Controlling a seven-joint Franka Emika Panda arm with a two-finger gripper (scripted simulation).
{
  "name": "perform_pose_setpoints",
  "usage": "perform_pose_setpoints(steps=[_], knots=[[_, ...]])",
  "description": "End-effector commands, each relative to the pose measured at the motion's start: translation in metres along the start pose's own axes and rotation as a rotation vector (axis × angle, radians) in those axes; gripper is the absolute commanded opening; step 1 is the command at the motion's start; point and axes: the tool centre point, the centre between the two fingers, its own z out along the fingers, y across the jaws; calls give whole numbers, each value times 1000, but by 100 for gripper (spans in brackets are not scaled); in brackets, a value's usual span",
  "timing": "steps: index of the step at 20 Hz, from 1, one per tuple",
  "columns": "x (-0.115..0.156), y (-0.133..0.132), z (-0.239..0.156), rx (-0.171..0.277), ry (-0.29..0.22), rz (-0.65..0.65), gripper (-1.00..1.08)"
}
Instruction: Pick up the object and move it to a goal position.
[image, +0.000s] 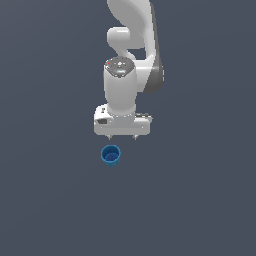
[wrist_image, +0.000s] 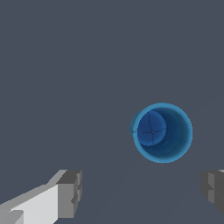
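Blue cup (image: 111, 155): upright on the floor, ungrasped, at 7 o'clock of the gripper (image: 122, 138). Gripper fingers spread apart, empty. Remaining: descent, grasp, lift, transfer to goal.

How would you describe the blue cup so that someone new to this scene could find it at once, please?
Start at the white robot arm and follow it down to its gripper. On the dark grey floor just beyond the fingertips stands the cup: small, round, upright, and the only bright blue thing there.
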Motion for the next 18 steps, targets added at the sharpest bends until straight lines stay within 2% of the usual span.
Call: perform_pose_setpoints(steps=[1,11,18], knots=[[0,0,0,0,0,0,28],[4,-11,-7,14,13,-16,28],[2,-4,-1,38,5,80,28]])
